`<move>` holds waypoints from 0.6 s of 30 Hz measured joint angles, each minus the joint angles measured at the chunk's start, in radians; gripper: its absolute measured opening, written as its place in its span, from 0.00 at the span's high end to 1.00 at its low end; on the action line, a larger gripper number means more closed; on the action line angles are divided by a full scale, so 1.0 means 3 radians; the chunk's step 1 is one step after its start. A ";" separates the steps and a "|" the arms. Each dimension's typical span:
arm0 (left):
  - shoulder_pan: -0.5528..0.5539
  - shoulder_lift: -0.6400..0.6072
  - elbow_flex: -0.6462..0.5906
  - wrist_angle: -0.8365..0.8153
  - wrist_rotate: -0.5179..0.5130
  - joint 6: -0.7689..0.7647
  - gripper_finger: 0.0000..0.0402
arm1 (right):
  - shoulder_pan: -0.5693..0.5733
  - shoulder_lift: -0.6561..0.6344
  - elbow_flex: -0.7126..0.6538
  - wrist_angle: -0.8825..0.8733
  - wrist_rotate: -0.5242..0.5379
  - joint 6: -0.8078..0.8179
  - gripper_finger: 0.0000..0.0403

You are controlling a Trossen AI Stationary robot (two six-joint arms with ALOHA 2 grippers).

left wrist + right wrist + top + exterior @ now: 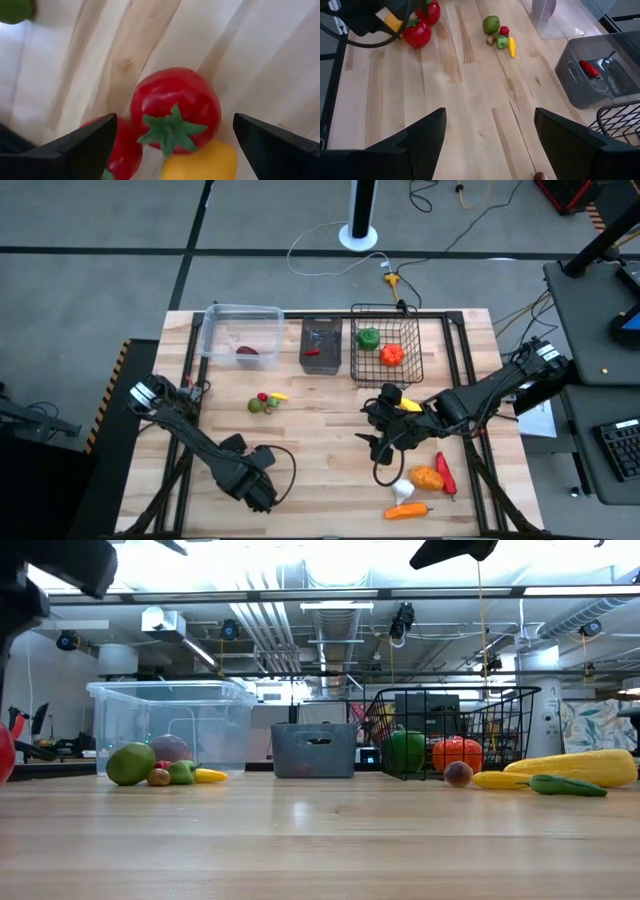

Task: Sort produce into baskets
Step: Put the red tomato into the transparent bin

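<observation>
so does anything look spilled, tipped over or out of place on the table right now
Nothing stands out. The clear tub, dark bin and wire basket stand upright in a row, each with produce inside. The rest lies loose on the wood, unsorted rather than spilled. The left gripper is open over a red tomato.

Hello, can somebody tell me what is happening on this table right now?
A two-armed robot is sorting toy produce. The left gripper, fingers wide open, hangs over a red toy tomato at the near left. The right gripper is open and empty above mid-table. The black wire-mesh basket holds a green pepper.
</observation>
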 joint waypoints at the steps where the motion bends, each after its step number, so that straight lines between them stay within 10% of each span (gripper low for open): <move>1: 0.0000 -0.0004 -0.0041 0.0052 0.0006 0.0000 0.06 | 0.0000 0.0000 -0.0001 0.0000 0.0000 -0.0002 0.27; 18: 0.0026 -0.0013 -0.0411 0.0454 -0.0063 0.0120 0.12 | 0.0000 0.0000 -0.0002 0.0028 0.0004 -0.0010 0.26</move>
